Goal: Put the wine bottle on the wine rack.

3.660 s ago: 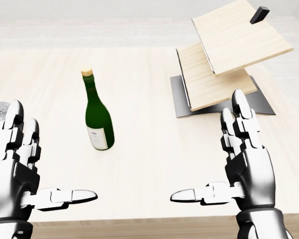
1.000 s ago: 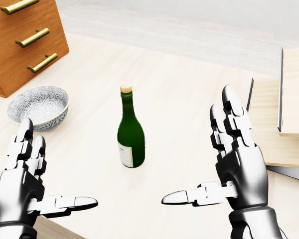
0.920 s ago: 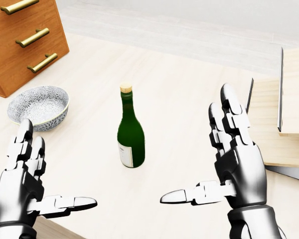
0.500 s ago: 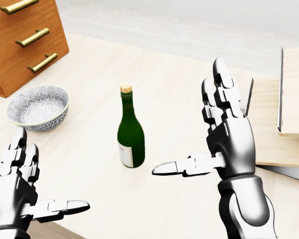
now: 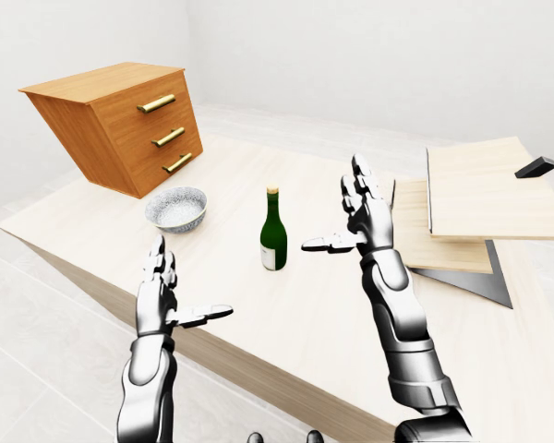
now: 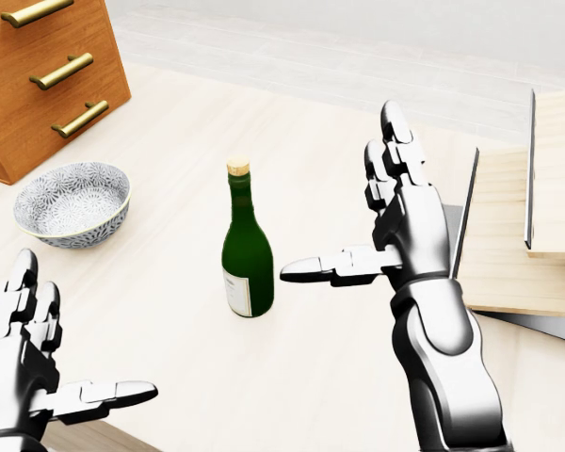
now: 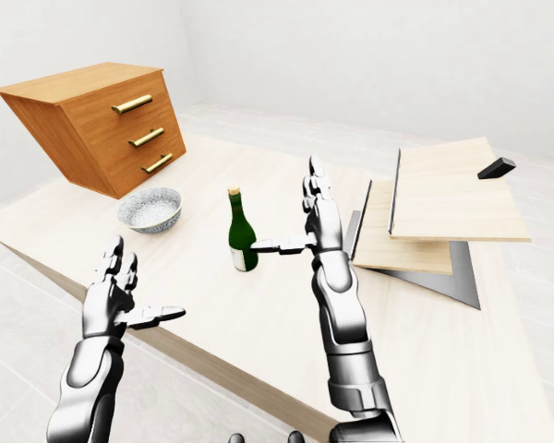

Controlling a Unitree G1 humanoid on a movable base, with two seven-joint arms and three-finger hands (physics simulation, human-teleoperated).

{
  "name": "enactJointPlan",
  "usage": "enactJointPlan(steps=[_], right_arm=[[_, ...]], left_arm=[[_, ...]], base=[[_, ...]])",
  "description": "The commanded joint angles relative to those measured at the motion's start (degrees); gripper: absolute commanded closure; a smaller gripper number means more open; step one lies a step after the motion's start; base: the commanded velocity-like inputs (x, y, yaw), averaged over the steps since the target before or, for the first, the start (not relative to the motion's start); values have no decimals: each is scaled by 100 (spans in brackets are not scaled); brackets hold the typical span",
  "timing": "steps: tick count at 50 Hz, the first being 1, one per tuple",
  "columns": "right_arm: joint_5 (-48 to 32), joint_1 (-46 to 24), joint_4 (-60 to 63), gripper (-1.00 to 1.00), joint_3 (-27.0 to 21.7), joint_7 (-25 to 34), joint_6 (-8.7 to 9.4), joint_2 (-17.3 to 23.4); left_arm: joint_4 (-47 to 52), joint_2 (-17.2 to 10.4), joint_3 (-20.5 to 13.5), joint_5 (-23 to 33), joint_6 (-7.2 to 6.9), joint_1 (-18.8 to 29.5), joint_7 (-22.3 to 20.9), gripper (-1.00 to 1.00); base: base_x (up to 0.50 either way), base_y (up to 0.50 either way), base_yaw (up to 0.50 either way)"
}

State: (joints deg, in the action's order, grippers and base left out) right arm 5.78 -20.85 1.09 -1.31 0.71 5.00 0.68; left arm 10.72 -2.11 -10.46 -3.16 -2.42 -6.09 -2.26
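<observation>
A green wine bottle with a cork and a white label stands upright on the pale wooden table, near the middle of the head view. My right hand is open just right of the bottle. Its thumb points at the bottle's body with a small gap, and its fingers point up. My left hand is open low at the bottom left, well clear of the bottle. The wine rack, made of tilted light wood boards on a dark base plate, stands at the right.
A wooden drawer chest with brass handles stands at the upper left. A patterned bowl sits just below it, left of the bottle. A small black block lies on the rack's top board. The table's near edge runs past my left hand.
Since the oldest frame the camera has swung, bringing the bottle to centre and the rack to the right edge. In the last second my right hand rose and moved left towards the bottle; my left hand sank.
</observation>
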Motion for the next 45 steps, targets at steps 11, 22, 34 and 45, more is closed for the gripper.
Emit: enactJointPlan(steps=[11, 22, 34, 45], right_arm=[[56, -857, -1178, -100, 71, -122, 0, -98], [208, -1249, -1867, -100, 2, -145, 0, -136], [244, -1861, -3391, -100, -5, -114, 0, -193], [175, -2344, -4349, -100, -38, -129, -169, -153]], left_arm=[[-356, -43, -95, -40, 234, 60, -9, -100], [-309, -54, -97, -42, 227, 28, -18, -100], [124, -25, -78, -31, -52, -67, -20, -100], [247, 8, -65, 9, -142, -70, -24, -100]], base=[[0, 0, 0], [0, 0, 0], [0, 0, 0], [0, 0, 0]])
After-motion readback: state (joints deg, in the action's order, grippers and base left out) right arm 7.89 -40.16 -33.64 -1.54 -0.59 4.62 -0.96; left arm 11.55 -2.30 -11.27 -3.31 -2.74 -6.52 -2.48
